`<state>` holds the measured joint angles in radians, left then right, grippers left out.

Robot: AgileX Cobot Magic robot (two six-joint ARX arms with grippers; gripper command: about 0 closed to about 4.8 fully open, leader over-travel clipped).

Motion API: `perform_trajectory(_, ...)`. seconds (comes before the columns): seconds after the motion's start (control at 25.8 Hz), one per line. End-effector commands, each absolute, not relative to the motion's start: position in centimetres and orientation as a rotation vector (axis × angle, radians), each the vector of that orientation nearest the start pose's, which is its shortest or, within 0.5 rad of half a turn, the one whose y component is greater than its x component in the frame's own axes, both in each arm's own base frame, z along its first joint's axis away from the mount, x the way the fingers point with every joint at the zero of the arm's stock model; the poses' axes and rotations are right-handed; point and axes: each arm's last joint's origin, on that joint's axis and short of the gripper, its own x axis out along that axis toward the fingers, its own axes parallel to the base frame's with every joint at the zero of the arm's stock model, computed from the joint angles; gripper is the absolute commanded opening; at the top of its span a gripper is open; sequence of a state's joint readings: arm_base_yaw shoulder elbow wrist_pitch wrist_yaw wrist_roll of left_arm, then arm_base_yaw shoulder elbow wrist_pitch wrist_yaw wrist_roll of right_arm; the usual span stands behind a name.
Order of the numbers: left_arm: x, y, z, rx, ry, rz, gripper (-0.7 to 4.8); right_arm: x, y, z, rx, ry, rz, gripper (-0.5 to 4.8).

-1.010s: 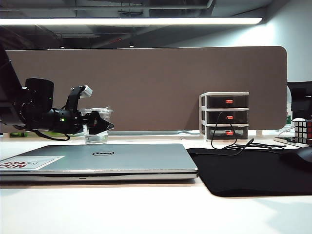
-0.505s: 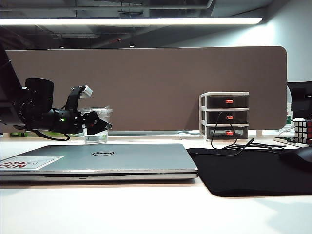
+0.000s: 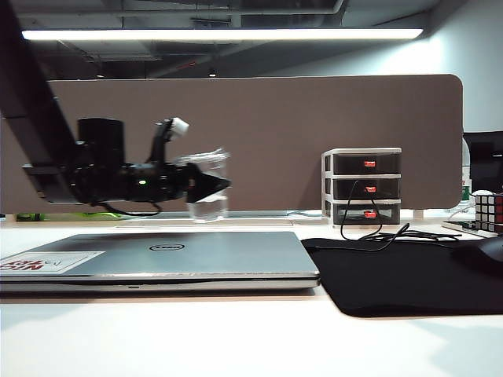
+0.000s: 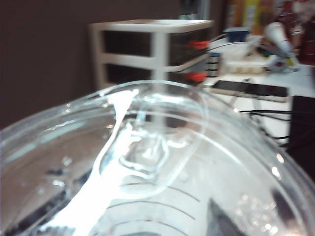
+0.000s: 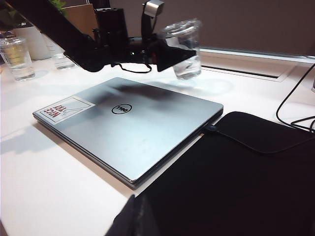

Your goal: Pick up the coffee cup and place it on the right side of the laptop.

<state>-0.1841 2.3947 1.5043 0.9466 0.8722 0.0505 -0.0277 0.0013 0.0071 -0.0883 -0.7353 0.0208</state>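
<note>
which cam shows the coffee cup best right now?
Right wrist view: the whole coffee cup is visible, tilted, clamped in the left gripper above the table behind the laptop. Exterior view shows it side-on, partly hidden by the fingers. Left wrist view shows only its blurred lid.

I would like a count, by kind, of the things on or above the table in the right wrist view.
Coffee cup, held in the left gripper: 1
Laptop: 1
Black mat: 1
Other clear cups: 2
Total: 5
</note>
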Motion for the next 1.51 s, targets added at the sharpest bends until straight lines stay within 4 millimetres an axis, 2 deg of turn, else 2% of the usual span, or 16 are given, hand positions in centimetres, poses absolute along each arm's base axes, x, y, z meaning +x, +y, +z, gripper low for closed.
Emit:
perform_trajectory(0.04,48.0,-14.3,14.4,0.075,-0.132,-1.120,3.26,9.0,1.7,15.7,0.047,0.080,0.707,-0.01)
perform_trajectory(0.47,44.0,-24.2,15.0,0.054,-0.172,-1.331,3.26,9.0,1.7,15.7,0.046,0.079,0.708,-0.01)
perform_trajectory(0.58,41.7,-28.0,14.9,0.045,-0.164,-1.420,3.26,9.0,1.7,15.7,0.046,0.079,0.708,-0.01)
perform_trajectory(0.74,39.8,-30.7,14.9,0.039,-0.161,-1.485,3.26,9.0,1.7,15.7,0.046,0.079,0.708,-0.01)
perform_trajectory(0.85,37.7,-33.3,14.2,0.027,-0.075,-1.554,3.27,9.0,1.7,15.7,0.047,0.079,0.708,-0.01)
perform_trajectory(1.09,36.4,-34.8,13.3,0.092,-0.050,-1.595,3.27,9.0,1.7,15.7,0.046,0.079,0.710,-0.01)
perform_trajectory(1.51,36.3,-34.7,12.5,0.130,-0.003,-1.600,3.27,9.0,1.7,15.7,0.046,0.079,0.710,-0.01)
